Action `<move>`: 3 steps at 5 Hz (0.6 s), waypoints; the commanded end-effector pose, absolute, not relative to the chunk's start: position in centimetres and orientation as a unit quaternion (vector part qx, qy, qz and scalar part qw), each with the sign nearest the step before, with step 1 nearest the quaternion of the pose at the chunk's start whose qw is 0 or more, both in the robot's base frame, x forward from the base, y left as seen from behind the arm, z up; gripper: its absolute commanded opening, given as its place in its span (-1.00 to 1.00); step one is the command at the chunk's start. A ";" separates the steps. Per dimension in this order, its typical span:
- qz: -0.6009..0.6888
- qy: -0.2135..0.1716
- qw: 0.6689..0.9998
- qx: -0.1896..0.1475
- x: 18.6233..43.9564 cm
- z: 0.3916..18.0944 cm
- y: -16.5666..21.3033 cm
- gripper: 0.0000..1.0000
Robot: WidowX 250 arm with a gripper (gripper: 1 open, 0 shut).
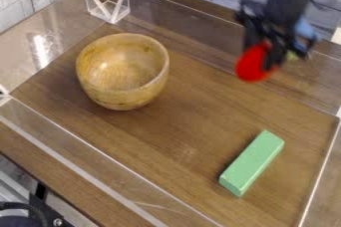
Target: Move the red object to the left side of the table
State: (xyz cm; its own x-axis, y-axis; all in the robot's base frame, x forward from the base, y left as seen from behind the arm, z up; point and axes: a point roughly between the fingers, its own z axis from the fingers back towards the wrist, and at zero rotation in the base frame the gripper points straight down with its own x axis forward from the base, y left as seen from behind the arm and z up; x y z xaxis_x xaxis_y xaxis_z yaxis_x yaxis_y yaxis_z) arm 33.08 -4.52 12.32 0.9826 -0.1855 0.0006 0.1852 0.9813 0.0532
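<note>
Single camera view of the table (173,131). The gripper (266,54), blurred by motion, points downward and is closed on the red object (253,64), which hangs between its fingers, clear of the table surface near the right edge. Task progress: the grasp and lift appear complete; the transfer to the left side and the release are not yet done. Relative to the gripper, the red object sits directly below the wrist, at the fingertips, its lower part protruding beneath them. A wooden bowl (123,70) stands well to the gripper's left and slightly nearer the camera, on the likely path across the table; a green block (252,163) lies below and nearer the camera, well apart. Judged remaining: carry leftward, past or over the bowl, lower, open.
</note>
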 end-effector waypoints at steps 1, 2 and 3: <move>-0.039 -0.024 0.999 0.029 31.1 14.1 -0.1 -1.00; -0.014 -0.021 0.999 0.022 29.5 13.2 3.2 -1.00; -0.009 -0.021 1.000 0.013 28.8 12.1 6.4 -1.00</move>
